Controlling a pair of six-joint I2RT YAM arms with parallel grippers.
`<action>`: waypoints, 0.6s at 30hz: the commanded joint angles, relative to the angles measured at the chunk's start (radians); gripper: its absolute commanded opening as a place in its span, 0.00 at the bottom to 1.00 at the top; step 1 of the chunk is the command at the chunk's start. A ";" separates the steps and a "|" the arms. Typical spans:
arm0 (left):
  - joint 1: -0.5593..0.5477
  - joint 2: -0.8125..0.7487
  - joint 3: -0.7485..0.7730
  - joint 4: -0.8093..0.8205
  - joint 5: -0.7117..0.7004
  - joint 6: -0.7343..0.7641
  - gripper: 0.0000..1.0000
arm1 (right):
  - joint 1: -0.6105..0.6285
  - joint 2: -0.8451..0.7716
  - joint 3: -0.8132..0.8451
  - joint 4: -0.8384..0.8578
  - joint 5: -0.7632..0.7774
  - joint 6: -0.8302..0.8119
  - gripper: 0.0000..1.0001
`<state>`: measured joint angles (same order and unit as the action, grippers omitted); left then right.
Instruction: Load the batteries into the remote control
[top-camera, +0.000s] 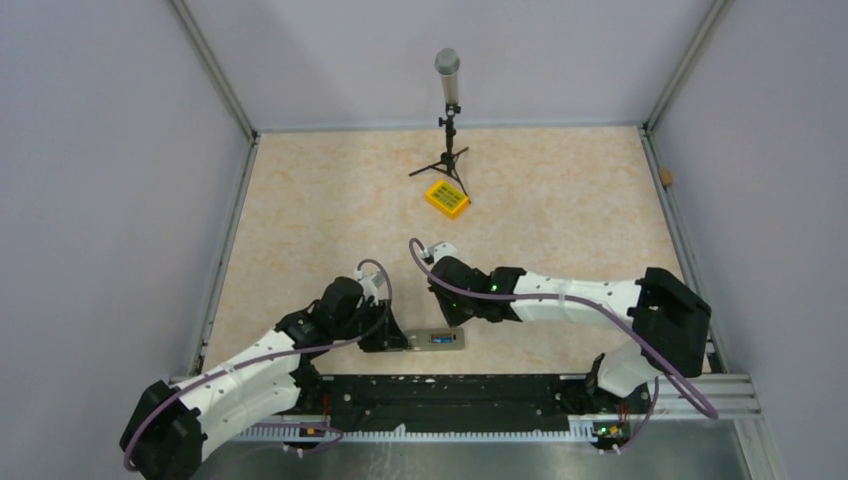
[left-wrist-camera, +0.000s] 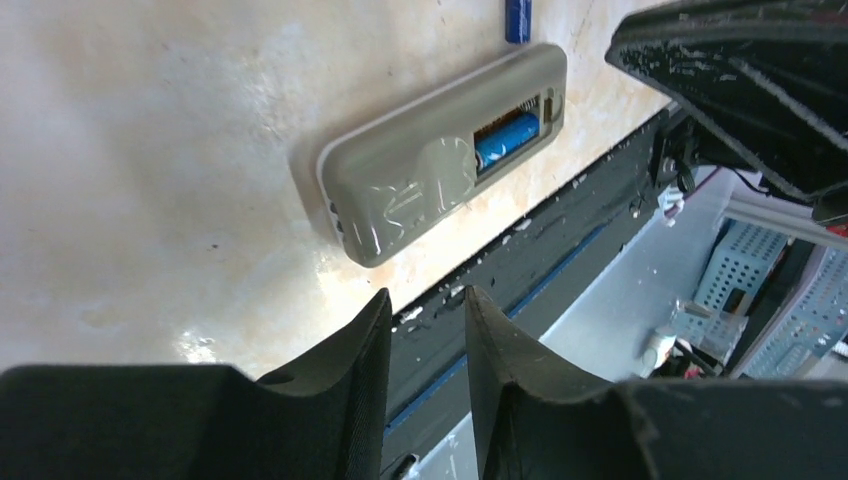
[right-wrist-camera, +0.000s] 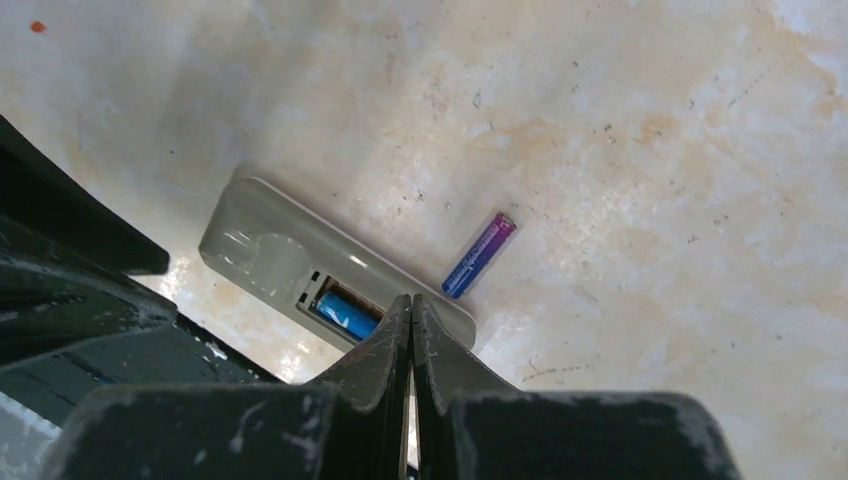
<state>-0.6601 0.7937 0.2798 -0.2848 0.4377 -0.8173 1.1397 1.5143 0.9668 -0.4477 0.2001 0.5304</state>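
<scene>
Remote control (left-wrist-camera: 420, 170) grey-white; batteries (right-wrist-camera: 478, 255) blue-purple; table (top-camera: 330, 200) beige, marbled.

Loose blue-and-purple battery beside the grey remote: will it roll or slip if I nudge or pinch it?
The blue-and-purple cylindrical battery lies on its side on the smooth beige tabletop, so a sideways nudge would probably roll it. Its thin, glossy round body may slip from an off-centre pinch. It looks rigid, likely light.
</scene>
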 joint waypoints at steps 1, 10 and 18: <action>-0.054 -0.004 -0.023 0.079 0.003 -0.096 0.33 | -0.015 0.018 0.005 0.098 -0.048 -0.050 0.00; -0.159 0.115 -0.046 0.202 -0.079 -0.166 0.20 | -0.050 0.129 0.018 0.164 -0.092 -0.082 0.00; -0.202 0.222 -0.048 0.240 -0.170 -0.181 0.17 | -0.051 0.152 -0.024 0.167 -0.103 -0.087 0.00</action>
<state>-0.8524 0.9840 0.2417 -0.1062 0.3401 -0.9825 1.0901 1.6714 0.9619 -0.3138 0.1066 0.4583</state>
